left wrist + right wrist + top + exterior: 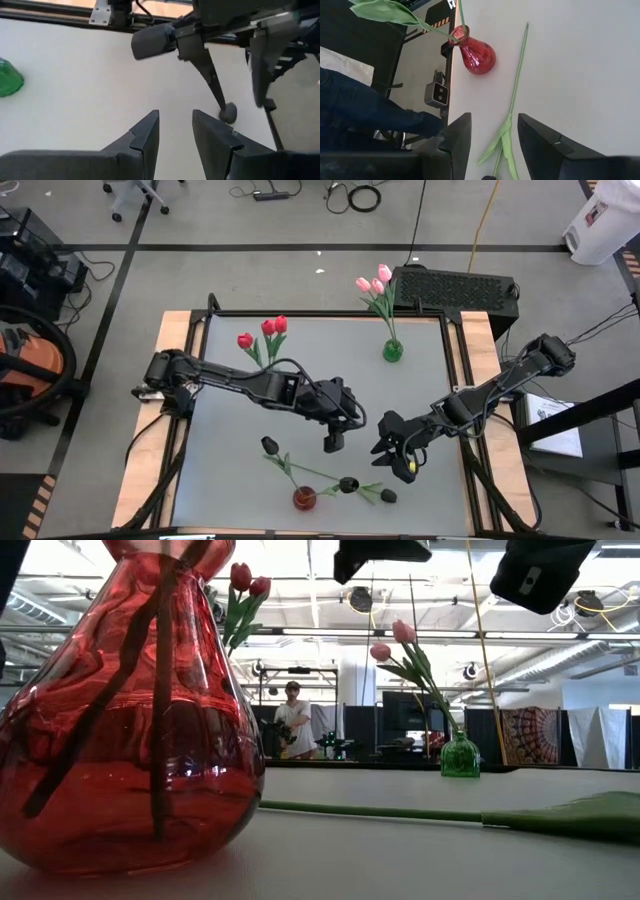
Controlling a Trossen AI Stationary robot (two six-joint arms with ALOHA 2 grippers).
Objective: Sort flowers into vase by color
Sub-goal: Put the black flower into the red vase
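My right fingers (490, 137), spread and empty, hovered over the loose black flower (512, 107) lying flat on the desk (240, 420), stem running toward the red vase (476, 54); left fingers (175, 135) also spread, farther off.

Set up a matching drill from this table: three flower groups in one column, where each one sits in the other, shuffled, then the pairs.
Things:
1. pink tulips
2. red tulips
3. black tulip on the table

Places:
A. lying loose beside the red vase
B. standing in the green vase
C. standing at the far left of the table, behind the left arm; their vase is hidden

Pairs: 1-B, 2-C, 3-A
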